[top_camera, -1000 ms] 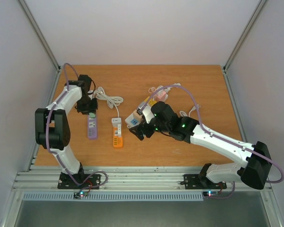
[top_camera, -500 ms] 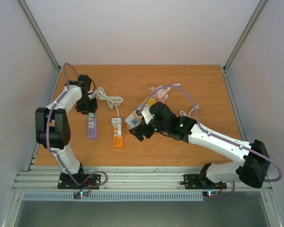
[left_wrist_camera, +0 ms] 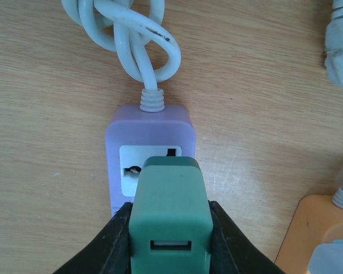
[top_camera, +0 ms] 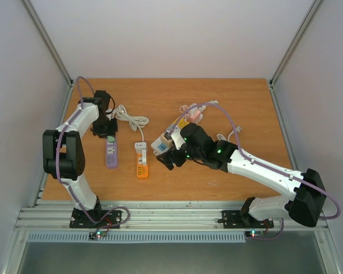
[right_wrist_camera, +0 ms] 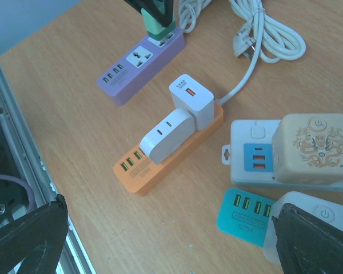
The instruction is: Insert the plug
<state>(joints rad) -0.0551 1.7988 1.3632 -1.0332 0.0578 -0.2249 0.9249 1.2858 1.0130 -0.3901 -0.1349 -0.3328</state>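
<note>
While the left claw [left_wrist_camera: 170, 242] is pinching the green plug [left_wrist_camera: 169, 200] by its two flanks, the insertion step itself is looking like the business in hand. The plug is standing upright over the universal socket [left_wrist_camera: 131, 166] at the cord end of the purple power strip [left_wrist_camera: 150, 123], which is lying at about nine o'clock on the desk [left_wrist_camera: 46, 85] in the overhead view. Its prongs are hiding beneath the body, so I cannot tell whether they are seated or only poised.

By my reckoning the next move is calling for a straight, square press downward, prongs lined up with the slots. A light strip like that could be sliding on the smooth top.

The plug is showing as a matte, round-edged plastic block with a USB port in its near face. The strip is smooth lilac plastic with soft corners and a white socket plate. At twelve o'clock a ribbed collar is feeding into the white cable [left_wrist_camera: 134, 40], glossy, looped and scuffed dark in places. The desk is wearing a pale wood-grain finish.

Over at three o'clock the right claw [right_wrist_camera: 171, 245] is hanging spread wide, gripping nothing, to the right of the orange strip [right_wrist_camera: 160, 165].
</note>
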